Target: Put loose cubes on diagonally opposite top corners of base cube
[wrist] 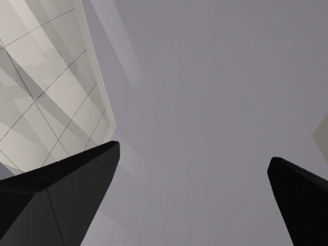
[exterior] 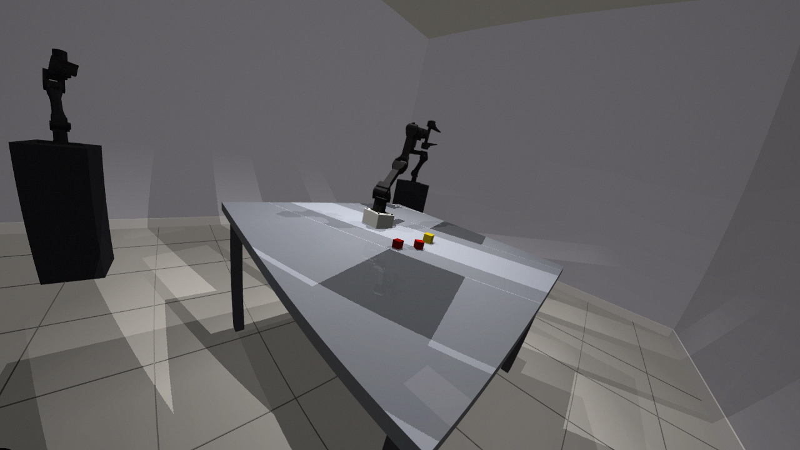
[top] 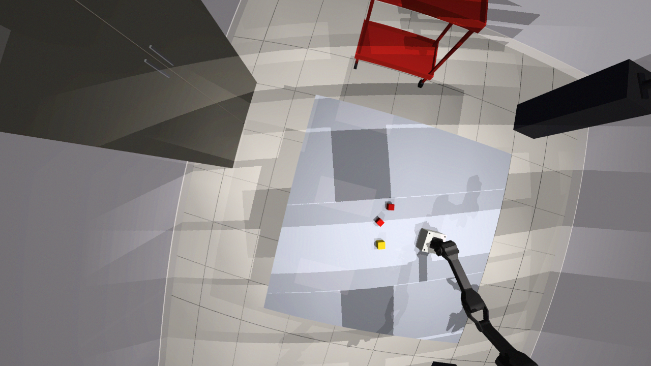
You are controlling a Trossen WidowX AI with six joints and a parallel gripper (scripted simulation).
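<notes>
A yellow cube [top: 381,245] [exterior: 428,238], the only one of its colour, sits on the grey table [top: 318,245] [exterior: 357,319]. Two red cubes lie apart from it and from each other. One red cube [top: 380,222] [exterior: 419,244] is turned at an angle and is nearer the yellow cube. The other red cube [top: 390,207] [exterior: 397,244] is farther away. No cube sits on another. My gripper [exterior: 437,138] [wrist: 195,157] is open and empty, raised high above the table and away from the cubes. It is not clearly seen in the top view.
My arm's white base block [top: 426,241] [exterior: 377,218] stands on the table beside the cubes. A red cart [top: 395,48] and a dark cabinet [top: 136,100] stand off the table. Another arm [exterior: 56,100] stands on a black pedestal [exterior: 61,207]; a second pedestal [exterior: 410,194] is behind my arm.
</notes>
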